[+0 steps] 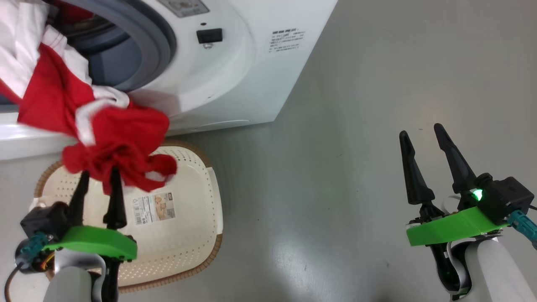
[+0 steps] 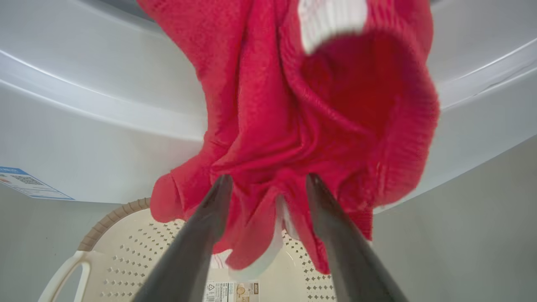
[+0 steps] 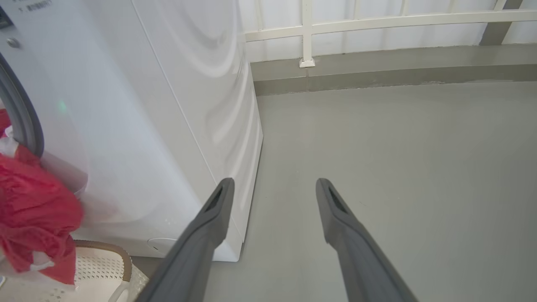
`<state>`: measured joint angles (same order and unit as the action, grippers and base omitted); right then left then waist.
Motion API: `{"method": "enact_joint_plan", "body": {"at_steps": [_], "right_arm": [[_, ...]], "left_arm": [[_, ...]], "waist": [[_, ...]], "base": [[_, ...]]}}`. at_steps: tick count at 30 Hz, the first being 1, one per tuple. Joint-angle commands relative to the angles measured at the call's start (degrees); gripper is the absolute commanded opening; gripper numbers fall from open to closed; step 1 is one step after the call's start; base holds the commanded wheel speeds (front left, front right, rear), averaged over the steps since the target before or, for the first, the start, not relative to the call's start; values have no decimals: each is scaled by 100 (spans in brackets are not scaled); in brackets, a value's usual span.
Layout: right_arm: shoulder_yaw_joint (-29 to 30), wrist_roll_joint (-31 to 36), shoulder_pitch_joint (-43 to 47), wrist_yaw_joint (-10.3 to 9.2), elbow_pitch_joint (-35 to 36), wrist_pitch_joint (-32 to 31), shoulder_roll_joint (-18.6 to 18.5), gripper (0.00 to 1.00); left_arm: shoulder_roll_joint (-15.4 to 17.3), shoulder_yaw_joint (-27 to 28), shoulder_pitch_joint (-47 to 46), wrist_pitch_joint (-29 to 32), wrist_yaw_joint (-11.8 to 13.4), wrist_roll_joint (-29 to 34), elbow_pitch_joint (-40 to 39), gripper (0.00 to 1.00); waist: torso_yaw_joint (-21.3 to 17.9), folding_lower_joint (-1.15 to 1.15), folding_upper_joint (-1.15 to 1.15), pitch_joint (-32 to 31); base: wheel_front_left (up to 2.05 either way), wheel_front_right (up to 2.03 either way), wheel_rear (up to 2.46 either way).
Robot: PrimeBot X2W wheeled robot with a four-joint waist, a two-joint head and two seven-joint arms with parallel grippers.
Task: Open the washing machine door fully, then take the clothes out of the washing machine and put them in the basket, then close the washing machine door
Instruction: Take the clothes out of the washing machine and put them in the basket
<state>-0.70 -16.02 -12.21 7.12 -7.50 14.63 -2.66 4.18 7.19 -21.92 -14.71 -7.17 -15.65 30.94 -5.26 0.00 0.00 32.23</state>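
Clothes (image 1: pixel 113 138) hang from washing machine (image 1: pixel 235 84) mouth, lower bunch dangling over basket (image 1: pixel 188 235). Soft, light, limp knit, probably snags on gasket (image 1: pixel 158 37); best pinched at thick bunched fold. Left gripper (image 1: pixel 98 178) jaws apart, cloth brushing tips, nothing clamped. Right gripper (image 1: pixel 420 130) wide open, empty.

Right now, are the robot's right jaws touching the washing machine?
Apart. The head view shows bare floor between the right gripper, jaws open, and the washing machine.
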Motion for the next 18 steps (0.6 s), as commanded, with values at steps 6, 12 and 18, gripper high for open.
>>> {"method": "enact_joint_plan", "body": {"at_steps": [6,12,18], "right_arm": [[-102,32,-44,36,109,37,-21,100],[-100,42,-33,36,102,37,-21,100],[-97,61,-12,36,109,37,-21,100]], "left_arm": [[157,146,-62,-29,-32,-24,-133,100],[136,164,-26,-29,-32,-19,-206,100],[114,173,1,-29,-32,-12,-269,100]], "waist": [[7,0,0,0],[23,0,0,-63],[55,0,0,-106]], "base": [[0,0,0],[0,0,0],[0,0,0]]}}
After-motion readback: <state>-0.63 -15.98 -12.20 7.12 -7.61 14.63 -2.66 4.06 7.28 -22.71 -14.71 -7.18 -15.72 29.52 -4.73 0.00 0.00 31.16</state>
